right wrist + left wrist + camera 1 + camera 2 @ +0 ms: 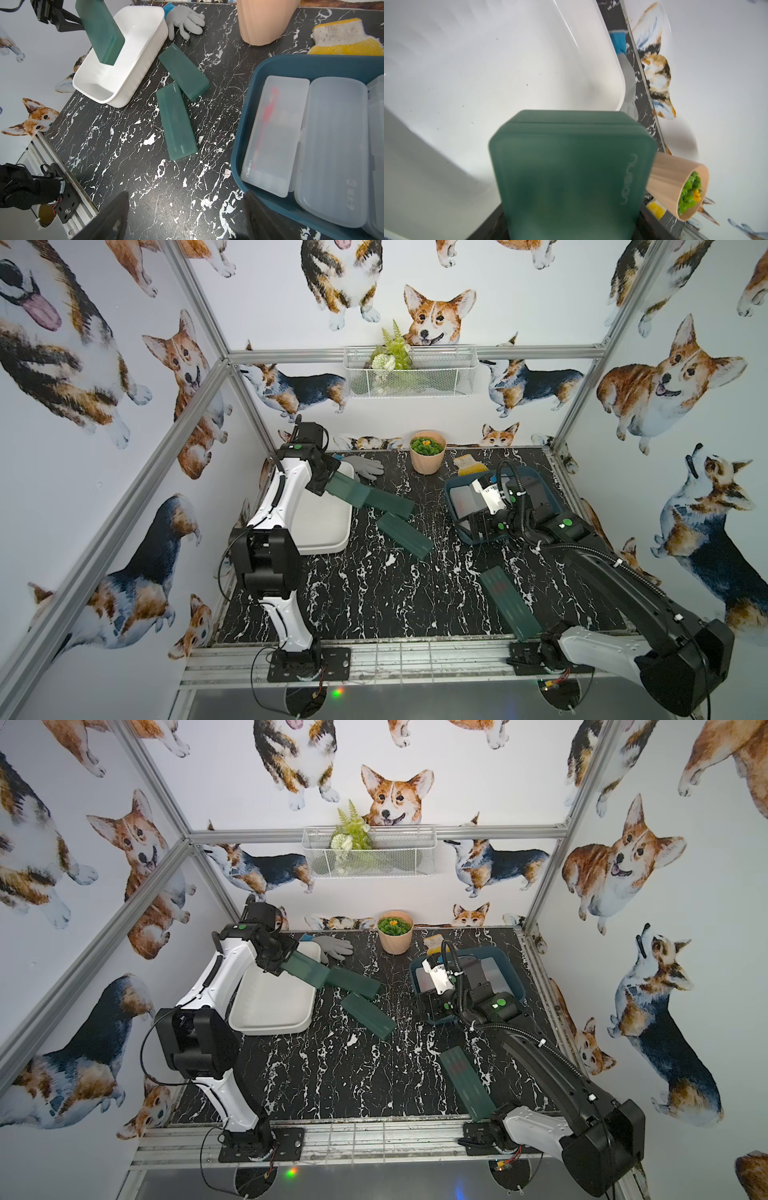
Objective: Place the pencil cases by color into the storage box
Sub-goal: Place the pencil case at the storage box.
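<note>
On your left, the left gripper (325,484) is clamped on one end of a green case (566,176), which hangs tilted over the white tub (328,531). The left wrist view reads "nusign" along that case's edge. You have four green cases in all. One is the held case, and two lie on the table just right of the white tub, one (184,71) meeting the other (176,122) at their ends, each marked "nusign" at a corner. A fourth (509,603) lies alone near the front, by the right arm. Further right, the blue tub (245,116) shows you three clear cases: one (274,135) printed "nusign" with something red inside, a wider one (332,149) with embossed marks too faint to read, and a third (376,124) cut off by the frame. The right gripper (186,195) has its jaws spread wide, holding nothing, over the blue tub's near edge.
</note>
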`<state>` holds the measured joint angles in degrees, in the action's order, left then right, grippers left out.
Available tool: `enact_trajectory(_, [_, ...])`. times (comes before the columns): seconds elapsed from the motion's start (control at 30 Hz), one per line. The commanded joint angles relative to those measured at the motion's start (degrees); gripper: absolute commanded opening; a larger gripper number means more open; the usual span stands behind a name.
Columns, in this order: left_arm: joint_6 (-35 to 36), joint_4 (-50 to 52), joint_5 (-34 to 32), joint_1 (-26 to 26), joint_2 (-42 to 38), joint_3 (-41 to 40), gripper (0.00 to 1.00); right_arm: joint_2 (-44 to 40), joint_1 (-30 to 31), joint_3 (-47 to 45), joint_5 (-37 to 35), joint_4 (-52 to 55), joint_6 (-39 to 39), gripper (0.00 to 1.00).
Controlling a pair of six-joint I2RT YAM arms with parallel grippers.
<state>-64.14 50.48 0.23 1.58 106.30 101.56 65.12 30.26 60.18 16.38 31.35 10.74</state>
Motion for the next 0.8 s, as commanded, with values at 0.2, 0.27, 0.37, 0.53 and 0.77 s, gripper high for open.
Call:
enact_trajectory(0.2, [-5.0, -4.5, 0.1, -6.4, 8.9, 3.4, 0.64, 1.0, 0.2, 2.9, -1.7, 0.2, -0.3, 0.86])
enact_trajectory(0.27, [-6.4, -5.0, 0.2, -6.7, 11.5, 5.2, 0.64, 1.3, 0.7, 3.8, -2.6, 1.1, -0.5, 0.86])
enact_trajectory(0.37, [-8.2, -5.7, -0.1, -6.8, 15.3, 8.3, 0.64, 1.4, 1.3, 4.7, -3.9, 2.6, -0.5, 0.86])
enact_trajectory(0.53, [-11.7, -6.0, -0.9, -6.7, 20.5, 12.6, 0.64, 2.0, 1.7, 5.6, -5.0, 4.1, -0.8, 0.86])
enact_trajectory(0.77, [-15.8, -6.1, -3.5, -6.7, 24.5, 16.3, 0.63, 3.3, 2.3, 6.9, -6.1, 4.8, -0.7, 0.86])
